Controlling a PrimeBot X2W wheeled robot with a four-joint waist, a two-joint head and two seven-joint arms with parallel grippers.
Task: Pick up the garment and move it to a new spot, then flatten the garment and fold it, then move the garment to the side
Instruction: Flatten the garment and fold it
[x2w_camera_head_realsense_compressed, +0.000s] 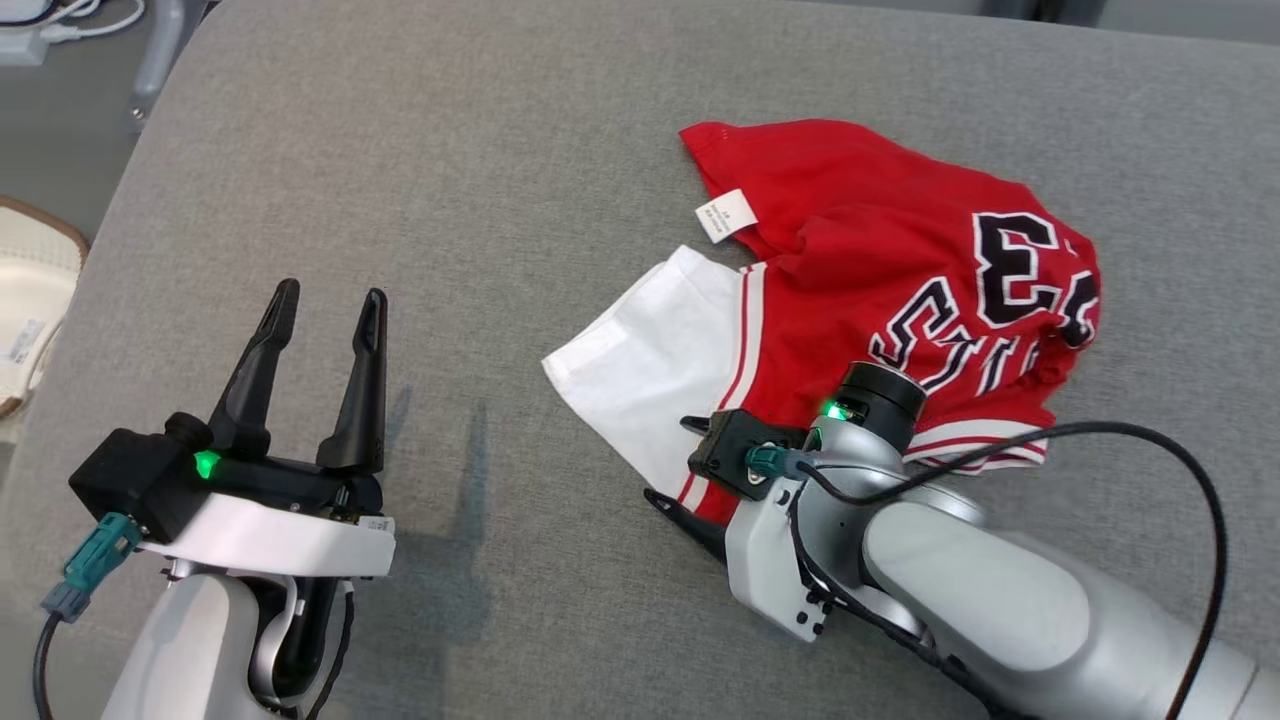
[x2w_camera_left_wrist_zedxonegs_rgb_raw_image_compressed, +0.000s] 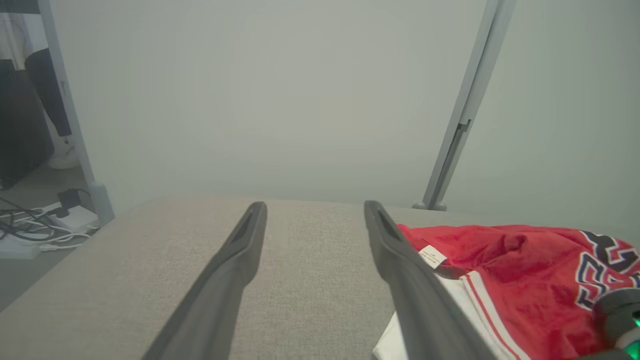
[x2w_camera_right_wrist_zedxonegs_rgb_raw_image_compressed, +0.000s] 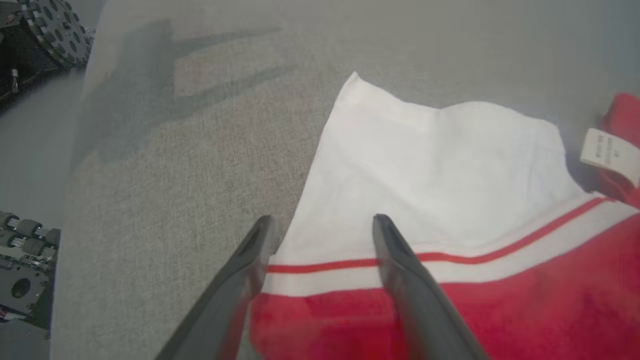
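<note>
Over grey padding (x2w_camera_head_realsense_compressed: 500, 150) I hold the right gripper (x2w_camera_right_wrist_zedxonegs_rgb_raw_image_compressed: 322, 220) astride the garment (x2w_camera_head_realsense_compressed: 850, 290) edge, fingers (x2w_camera_right_wrist_zedxonegs_rgb_raw_image_compressed: 405, 280) apart to pinch; left gripper (x2w_camera_head_realsense_compressed: 332, 292) idles, fingers apart.

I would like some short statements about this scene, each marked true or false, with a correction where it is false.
1. The left gripper is open over the grey surface, apart from the cloth. True.
2. The garment lies neatly folded. False: it lies crumpled.
3. The right gripper is shut on the sleeve. False: it is open, with its fingers astride the garment's edge.
4. A white label shows on the red cloth. True.
</note>
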